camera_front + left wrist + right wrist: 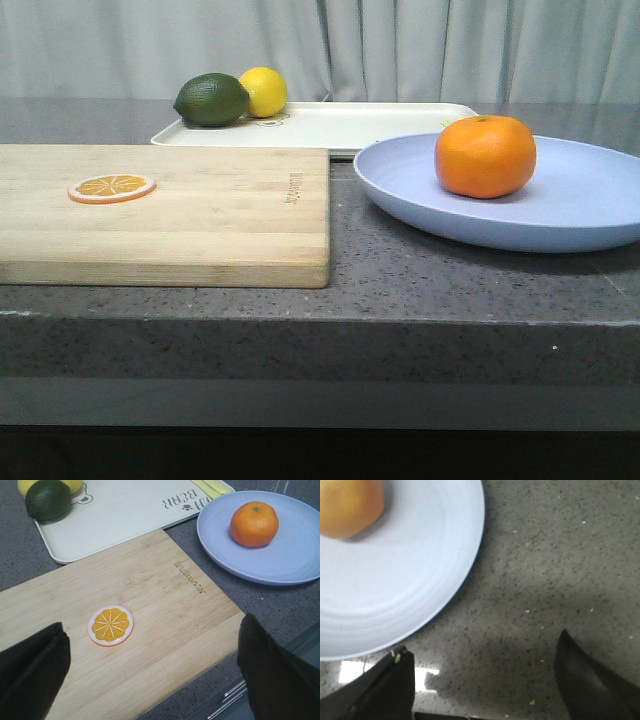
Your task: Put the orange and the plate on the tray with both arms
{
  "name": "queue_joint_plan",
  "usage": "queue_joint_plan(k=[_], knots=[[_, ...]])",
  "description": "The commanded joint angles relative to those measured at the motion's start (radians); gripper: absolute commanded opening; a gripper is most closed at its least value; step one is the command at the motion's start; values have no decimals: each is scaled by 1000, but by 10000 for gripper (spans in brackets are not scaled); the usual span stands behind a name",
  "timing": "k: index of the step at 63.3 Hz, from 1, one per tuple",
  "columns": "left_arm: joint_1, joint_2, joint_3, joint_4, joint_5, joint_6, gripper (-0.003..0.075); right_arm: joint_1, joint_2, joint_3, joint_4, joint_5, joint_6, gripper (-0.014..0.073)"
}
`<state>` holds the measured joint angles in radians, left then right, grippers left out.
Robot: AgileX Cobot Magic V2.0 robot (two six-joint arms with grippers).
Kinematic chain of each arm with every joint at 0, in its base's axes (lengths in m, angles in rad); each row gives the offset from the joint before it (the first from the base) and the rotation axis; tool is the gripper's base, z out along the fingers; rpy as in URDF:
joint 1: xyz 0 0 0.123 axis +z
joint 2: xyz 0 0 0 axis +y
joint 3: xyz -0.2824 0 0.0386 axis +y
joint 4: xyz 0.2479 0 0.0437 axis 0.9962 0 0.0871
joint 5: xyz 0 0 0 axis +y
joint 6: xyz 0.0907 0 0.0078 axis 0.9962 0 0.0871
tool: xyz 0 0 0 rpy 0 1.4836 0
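Observation:
The whole orange (485, 155) sits on the lavender-blue plate (590, 200) at the right of the counter. Both also show in the left wrist view, orange (254, 523) and plate (290, 555). The cream tray (370, 125) lies behind, at the back; it also shows in the left wrist view (125, 510). My left gripper (152, 667) is open and empty, above the near part of the cutting board. My right gripper (482, 672) is open and empty, over bare counter beside the plate's rim (465, 575); the orange (347, 505) shows partly there. Neither gripper shows in the front view.
A light wooden cutting board (200, 215) fills the left, with a thin orange slice (111, 187) on it. A dark green avocado (211, 99) and a yellow lemon (263, 91) rest on the tray's left end. The grey counter's front edge (320, 310) is near.

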<state>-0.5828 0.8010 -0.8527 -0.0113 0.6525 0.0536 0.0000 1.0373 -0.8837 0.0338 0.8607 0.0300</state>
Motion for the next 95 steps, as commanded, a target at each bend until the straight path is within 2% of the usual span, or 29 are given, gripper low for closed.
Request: queue_joint_plan(k=[1, 9, 15, 16, 21, 26, 35, 58, 75, 80, 90, 95], knots=[[3, 8, -27, -11, -97, -11, 658, -76, 65, -108, -26, 18, -19, 584], [3, 18, -27, -11, -101, -11, 658, -201, 114, -140, 65, 61, -74, 584], [3, 30, -27, -11, -101, -11, 658, -272, 119, -114, 262, 82, -187, 584], [3, 30, -27, -11, -101, -11, 658, -286, 119, -103, 338, 82, -218, 584], [3, 36, -27, -11, -101, -11, 658, -305, 119, -56, 505, 71, -302, 584], [3, 38, -27, -11, -101, -11, 658, -305, 120, -2, 640, 29, -323, 584], [3, 38, -27, -11, -101, -11, 658, -304, 134, 41, 787, -6, -353, 583], [3, 38, -27, -11, -101, -11, 658, -301, 306, 20, 957, -5, -394, 583], [3, 38, -27, -11, -102, -11, 658, -301, 411, -40, 993, 38, -394, 577], [3, 38, -27, -11, -103, -11, 658, -301, 424, -47, 993, 45, -394, 527], [3, 38, -27, -11, -103, -11, 658, -301, 445, -47, 993, 57, -394, 325], [3, 38, -27, -11, -103, -11, 658, -301, 448, -47, 993, 55, -394, 255]])
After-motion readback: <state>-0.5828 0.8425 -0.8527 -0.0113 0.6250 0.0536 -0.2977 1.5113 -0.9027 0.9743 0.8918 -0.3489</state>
